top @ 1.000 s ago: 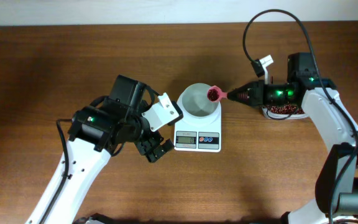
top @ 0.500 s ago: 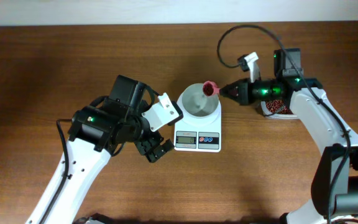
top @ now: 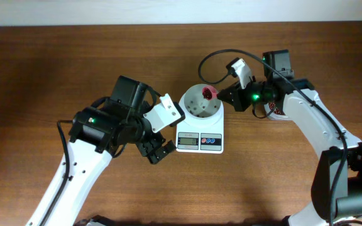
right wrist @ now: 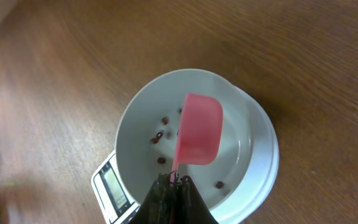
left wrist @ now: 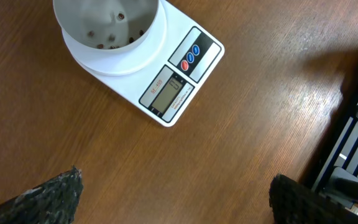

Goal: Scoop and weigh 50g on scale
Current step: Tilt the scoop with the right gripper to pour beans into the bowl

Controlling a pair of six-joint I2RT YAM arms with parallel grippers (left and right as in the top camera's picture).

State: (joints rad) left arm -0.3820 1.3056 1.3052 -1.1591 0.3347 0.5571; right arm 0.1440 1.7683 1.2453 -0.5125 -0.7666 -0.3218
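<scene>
The scale (top: 199,149) stands mid-table with its round white bowl (top: 188,105) on top. My right gripper (top: 229,95) is shut on the handle of a pink scoop (top: 209,93). The scoop (right wrist: 199,127) hangs tipped over the bowl (right wrist: 244,115), and a few dark red beans lie on the bowl's floor. In the right wrist view my right gripper (right wrist: 174,182) pinches the thin handle. My left gripper (top: 158,151) is open just left of the scale and holds nothing. Its view shows the scale (left wrist: 199,62) and bowl (left wrist: 86,12) ahead of the left gripper (left wrist: 176,199).
A clear tub of red beans (top: 276,113) sits right of the scale, mostly hidden under my right arm. A black cable (top: 209,59) loops above the right wrist. The table's edge and black frame parts (left wrist: 353,143) show at the right of the left wrist view.
My right gripper has carried the scoop leftward from the bowl's right rim to over the bowl and tipped it. The left arm has not moved.
</scene>
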